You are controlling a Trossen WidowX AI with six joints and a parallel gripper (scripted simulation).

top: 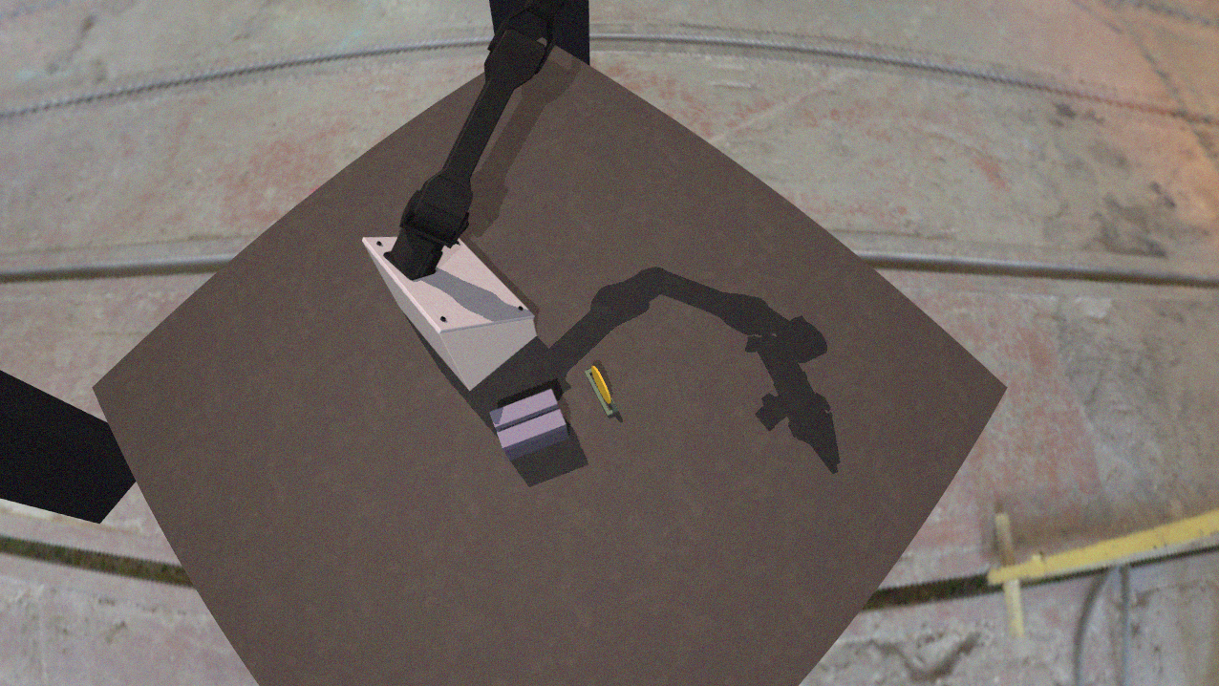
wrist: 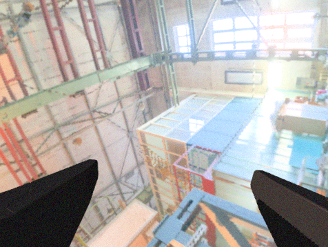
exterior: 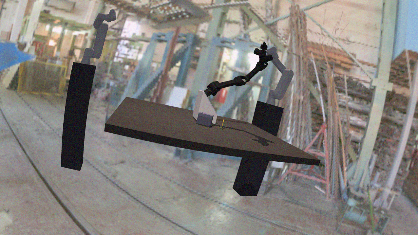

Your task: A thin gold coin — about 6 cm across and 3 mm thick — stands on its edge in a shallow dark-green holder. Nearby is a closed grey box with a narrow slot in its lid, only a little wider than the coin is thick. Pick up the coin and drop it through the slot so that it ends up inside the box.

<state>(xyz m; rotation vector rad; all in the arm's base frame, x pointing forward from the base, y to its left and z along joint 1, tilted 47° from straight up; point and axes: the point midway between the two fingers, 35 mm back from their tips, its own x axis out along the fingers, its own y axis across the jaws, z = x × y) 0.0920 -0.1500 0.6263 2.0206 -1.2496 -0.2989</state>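
Note:
The gold coin stands on edge in the green holder on the table. The closed grey box stands beside it, between the holder and the arm's pale mount; the narrow dark slot runs across its lid in the top view. My gripper is raised high above the table, far from coin and box, and points upward. Its fingers are wide apart with nothing between them in the wrist view. The top view does not show the gripper.
The pale wedge-shaped mount carries the arm and stands close to the box. The brown table holds these things. Two grey arms stand on black pillars beyond the table's edges. The arm's shadow crosses the table near the holder.

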